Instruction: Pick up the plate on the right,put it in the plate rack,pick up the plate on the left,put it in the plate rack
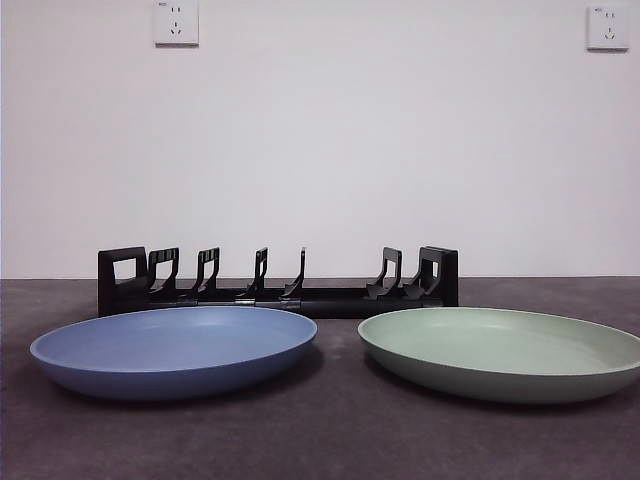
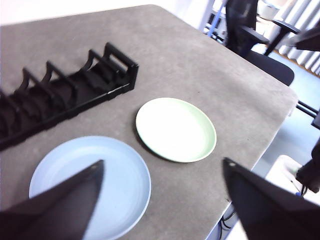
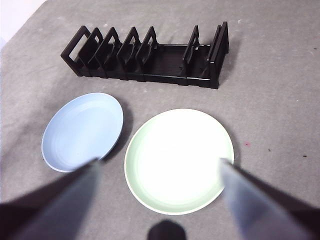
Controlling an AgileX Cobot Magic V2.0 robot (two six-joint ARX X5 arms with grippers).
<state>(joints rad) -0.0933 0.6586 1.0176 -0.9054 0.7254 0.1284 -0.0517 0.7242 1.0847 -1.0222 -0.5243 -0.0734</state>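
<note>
The plate rack [image 1: 278, 284] was black all over, dividers and blocky ends alike. The left plate [image 1: 173, 350] was a plain, unpatterned blue (paler and almost powdery from the left wrist camera), and the right plate [image 1: 502, 351] a soft sage green, its inside washed nearly white in the wrist views. The table [image 1: 330, 440] was a mottled grey-brown. The wall [image 1: 320, 140] behind was white, with two white sockets [image 1: 176, 22]. Both grippers' jaws showed dark, near black.
</note>
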